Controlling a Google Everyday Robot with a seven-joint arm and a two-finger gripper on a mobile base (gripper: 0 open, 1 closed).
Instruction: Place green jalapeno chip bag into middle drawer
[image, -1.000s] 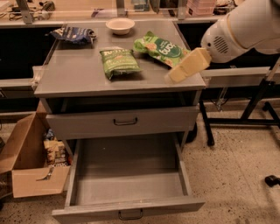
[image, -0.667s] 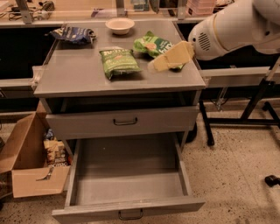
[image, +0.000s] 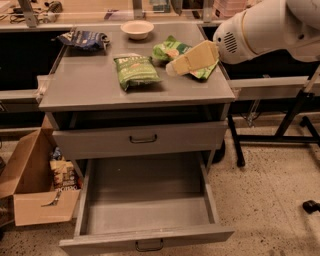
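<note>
Green jalapeno chip bag (image: 136, 71) lies flat atop cabinet (image: 85, 92), near end effector (image: 171, 68); middle drawer (image: 150, 234) open.

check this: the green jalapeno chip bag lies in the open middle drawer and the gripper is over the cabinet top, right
No. The camera view shows the green jalapeno chip bag on the cabinet top, not in the open middle drawer. The gripper is indeed over that top.

The green jalapeno chip bag (image: 136, 71) is matte mid-green with pale lettering and a speckled green picture. The tan gripper (image: 171, 69), on a white arm (image: 265, 25), hangs over the right of the grey tabletop (image: 90, 92). The middle drawer (image: 145, 202) is plain grey. The floor (image: 270, 200) is speckled beige.
</note>
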